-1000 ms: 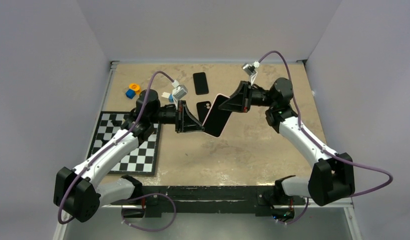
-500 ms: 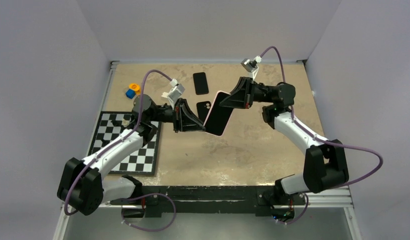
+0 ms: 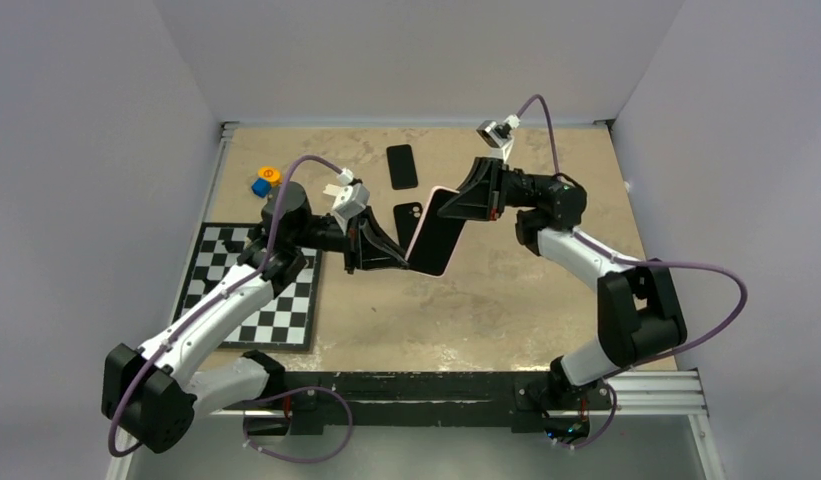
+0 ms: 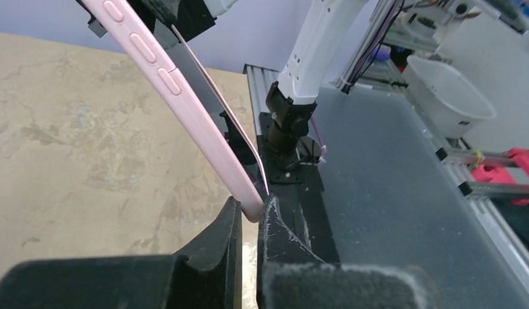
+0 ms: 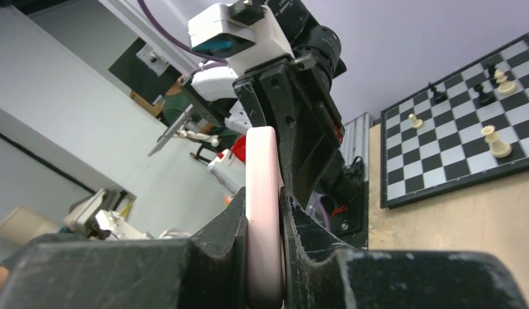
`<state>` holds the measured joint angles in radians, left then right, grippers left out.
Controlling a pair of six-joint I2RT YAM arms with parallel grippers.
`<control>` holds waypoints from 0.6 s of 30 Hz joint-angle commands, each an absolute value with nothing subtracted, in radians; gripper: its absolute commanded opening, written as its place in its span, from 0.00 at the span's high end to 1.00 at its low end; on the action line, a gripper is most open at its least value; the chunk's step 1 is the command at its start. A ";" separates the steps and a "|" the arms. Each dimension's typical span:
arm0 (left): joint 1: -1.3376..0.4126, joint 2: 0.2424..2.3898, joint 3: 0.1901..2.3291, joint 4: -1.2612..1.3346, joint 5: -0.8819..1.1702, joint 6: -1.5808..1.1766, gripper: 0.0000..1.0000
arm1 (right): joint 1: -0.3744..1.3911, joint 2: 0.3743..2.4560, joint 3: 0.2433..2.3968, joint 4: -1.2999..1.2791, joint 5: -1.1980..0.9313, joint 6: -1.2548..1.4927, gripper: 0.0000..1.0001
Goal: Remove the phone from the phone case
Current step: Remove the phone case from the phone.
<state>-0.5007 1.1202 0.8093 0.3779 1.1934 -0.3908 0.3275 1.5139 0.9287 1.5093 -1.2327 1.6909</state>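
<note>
Pink phone case is up in the air: left gripper pinches its lower end, right gripper clamps the top. Far black phone and near black phone lie behind, chessboard to the left.

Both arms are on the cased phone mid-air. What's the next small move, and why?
Probably hold the right end effector firm and let the left end effector bend its corner of the pink phone case slightly away. Both are shut on opposite ends, lifted off the table, and the phone looks seated in the case.
</note>
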 commanded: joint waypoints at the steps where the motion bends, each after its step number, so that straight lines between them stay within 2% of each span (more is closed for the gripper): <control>1: -0.526 1.085 0.889 0.067 1.164 0.144 1.00 | 0.375 1.551 0.948 1.607 -1.046 1.997 1.00; 5: -0.529 1.098 0.885 0.166 1.194 0.072 1.00 | 0.395 1.580 0.950 1.691 -1.032 2.062 1.00; 14: -0.535 1.069 0.920 0.090 1.151 0.140 1.00 | 0.397 1.602 0.972 1.671 -1.044 2.058 1.00; 17: -0.535 1.038 0.889 0.138 1.051 0.045 1.00 | 0.388 1.553 0.969 1.538 -1.069 1.913 1.00; 18: -0.533 1.018 0.871 0.159 1.029 -0.006 0.94 | 0.377 1.521 0.965 1.446 -1.071 1.831 1.00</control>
